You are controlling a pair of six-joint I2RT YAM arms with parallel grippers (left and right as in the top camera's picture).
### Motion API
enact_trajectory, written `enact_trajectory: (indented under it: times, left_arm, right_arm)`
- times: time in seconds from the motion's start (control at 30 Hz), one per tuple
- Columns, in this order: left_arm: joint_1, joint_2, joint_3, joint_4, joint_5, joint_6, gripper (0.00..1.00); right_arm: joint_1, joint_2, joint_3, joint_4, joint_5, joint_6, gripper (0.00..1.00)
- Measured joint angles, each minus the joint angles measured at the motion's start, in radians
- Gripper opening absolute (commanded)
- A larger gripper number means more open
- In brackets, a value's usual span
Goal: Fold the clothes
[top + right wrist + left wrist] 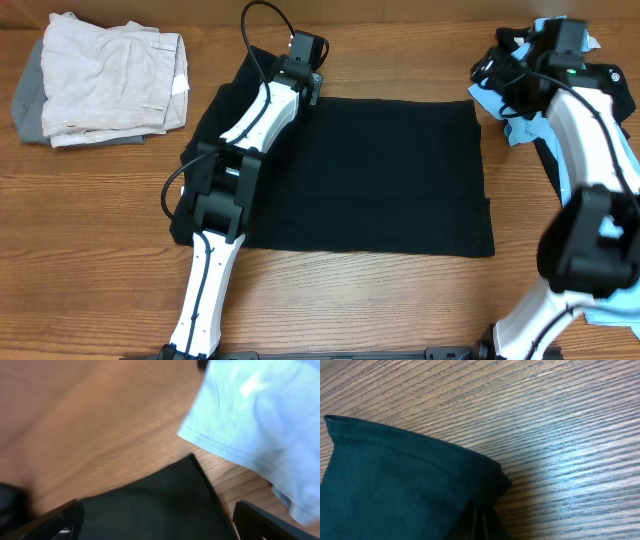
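Currently the left gripper point(305, 72) sits at the black shirt point(380, 175), far left corner, closed on the cloth. The right gripper point(162, 522) gapes wide over its far right corner, beside the blue polo point(260, 425).

- You've got a brown wood-grain table point(330, 300); in the overhead view the grain runs left to right.
- At the top left of your overhead view sits a beige folded pile point(105, 85), with seams and a pocket showing.
- A grey piece point(28, 100) lies under that pile and sticks out past its left edge.
- There's a small white tag point(181, 87) at the pile's right edge.
- The left wrist view shows sharp grain and a bright glare patch point(560, 467).
- In the right wrist view the tabletop is blurred.
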Motion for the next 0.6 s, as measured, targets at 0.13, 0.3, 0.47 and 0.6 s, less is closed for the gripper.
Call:
enact_trajectory:
  times: [0.13,0.3,0.47,0.6]
  left_arm:
    - [0.002,0.0,0.005,-0.012,0.018,0.0,0.04]
    - [0.002,0.0,0.009,-0.026,0.025,0.0,0.04]
    - [0.003,0.0,0.011,-0.031,0.03,0.0,0.04]
    - [0.003,0.0,0.011,-0.031,0.032,0.0,0.04]
  right_arm:
    - [0.017,0.126,0.0,0.045,0.009,0.002,0.95]
    - [0.049,0.199,-0.001,0.092,0.02,0.003,0.95]
    - [0.073,0.203,-0.001,0.121,0.081,0.003,0.95]
    - [0.076,0.205,-0.001,0.13,0.132,0.0,0.87]
